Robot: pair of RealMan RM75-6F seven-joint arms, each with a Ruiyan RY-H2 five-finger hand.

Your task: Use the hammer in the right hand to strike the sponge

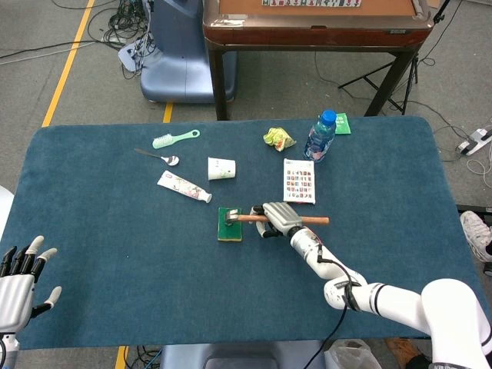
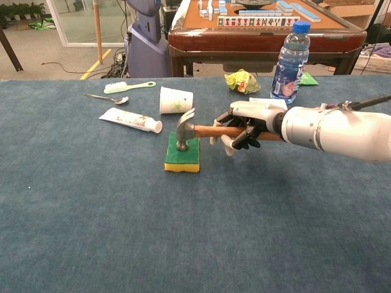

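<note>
The green and yellow sponge (image 2: 182, 157) (image 1: 228, 228) lies flat near the middle of the blue table. My right hand (image 2: 242, 125) (image 1: 277, 217) grips the wooden handle of the hammer (image 2: 194, 129) (image 1: 246, 218), just right of the sponge. The hammer's metal head points down and its face rests on the sponge's green top. My left hand (image 1: 21, 278) hovers with fingers spread and holding nothing at the table's near left corner; the chest view does not show it.
Behind the sponge lie a toothpaste tube (image 2: 131, 119), a tipped paper cup (image 2: 175, 100), a spoon (image 2: 107, 97) and a green brush (image 2: 129, 86). A water bottle (image 2: 289, 63), a crumpled wrapper (image 2: 242, 81) and a printed card (image 1: 299, 181) are at the back right.
</note>
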